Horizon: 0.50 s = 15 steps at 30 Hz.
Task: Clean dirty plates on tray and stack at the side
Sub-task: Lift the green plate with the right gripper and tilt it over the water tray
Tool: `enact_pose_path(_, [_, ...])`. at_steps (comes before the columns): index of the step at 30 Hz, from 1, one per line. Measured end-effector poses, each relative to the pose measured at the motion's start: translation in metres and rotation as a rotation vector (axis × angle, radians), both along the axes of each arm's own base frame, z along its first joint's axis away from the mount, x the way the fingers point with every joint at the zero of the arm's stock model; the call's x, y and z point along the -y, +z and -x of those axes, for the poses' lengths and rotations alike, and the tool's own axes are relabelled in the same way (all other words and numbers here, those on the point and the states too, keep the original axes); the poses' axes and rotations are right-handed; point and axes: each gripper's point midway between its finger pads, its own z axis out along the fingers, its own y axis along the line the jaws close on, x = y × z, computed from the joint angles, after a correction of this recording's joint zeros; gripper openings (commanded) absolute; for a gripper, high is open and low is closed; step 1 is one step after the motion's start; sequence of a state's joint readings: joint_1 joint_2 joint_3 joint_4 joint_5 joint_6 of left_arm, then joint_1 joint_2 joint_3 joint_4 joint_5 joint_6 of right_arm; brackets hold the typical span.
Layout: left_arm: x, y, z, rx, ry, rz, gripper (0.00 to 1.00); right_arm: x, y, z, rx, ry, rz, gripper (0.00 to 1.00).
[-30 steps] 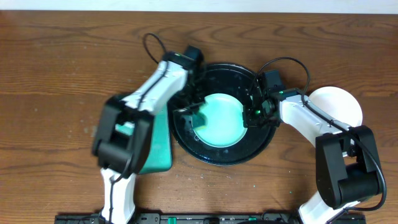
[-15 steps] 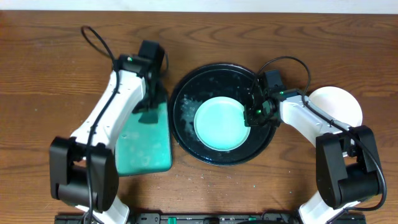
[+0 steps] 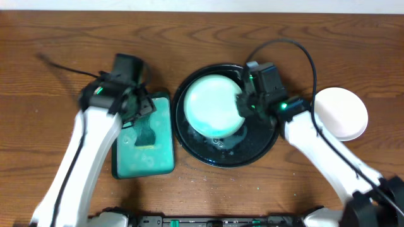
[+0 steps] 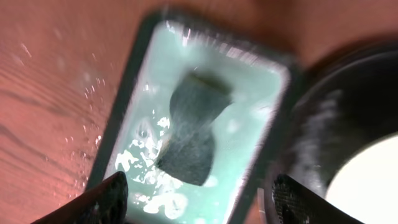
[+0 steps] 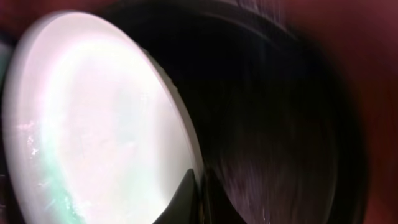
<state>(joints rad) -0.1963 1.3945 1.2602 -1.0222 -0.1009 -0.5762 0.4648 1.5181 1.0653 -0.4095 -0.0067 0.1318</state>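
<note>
A white plate with a pale teal tint hangs tilted over the back left of the black tray. My right gripper is shut on its right rim. In the right wrist view the fingers pinch the plate's edge, with the tray dark behind it. Another white plate lies on the table to the right of the tray. My left gripper stands open above the dark sponge, its jaws wide and nothing between them.
The sponge lies in a rectangular teal tray with foam, just left of the black tray. Water drops spot the wooden table around it. Cables arch over both arms.
The left gripper carried the sponge from the plate to the teal tray, opened and left it lying there. The right gripper lifted and tilted the plate toward the tray's back left.
</note>
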Motion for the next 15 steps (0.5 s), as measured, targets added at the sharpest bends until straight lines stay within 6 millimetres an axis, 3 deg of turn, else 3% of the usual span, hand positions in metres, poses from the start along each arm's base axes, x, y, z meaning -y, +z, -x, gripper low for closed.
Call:
enact_pose_path(3, [-0.003, 0.052, 0.009, 0.192, 0.002, 0.033, 0.77, -0.052, 0.062, -0.006, 0.257, 0.126, -0.055, 0.01])
enact_pose_path(6, [-0.007, 0.101, 0.029, 0.380, 0.005, 0.068, 0.78, -0.099, 0.089, 0.004, 0.403, 0.248, -0.080, 0.01])
enact_pose_path(9, [-0.011, 0.125, 0.044, 0.477, 0.006, 0.086, 0.78, -0.127, 0.094, 0.005, 0.486, 0.273, -0.072, 0.01])
enact_pose_path(11, [-0.012, 0.137, 0.054, 0.526, 0.006, 0.096, 0.78, -0.148, 0.081, 0.009, 0.523, 0.293, -0.017, 0.01])
enact_pose_path(15, [-0.014, 0.145, 0.061, 0.564, 0.007, 0.103, 0.78, -0.171, 0.084, 0.023, 0.631, 0.312, 0.074, 0.01])
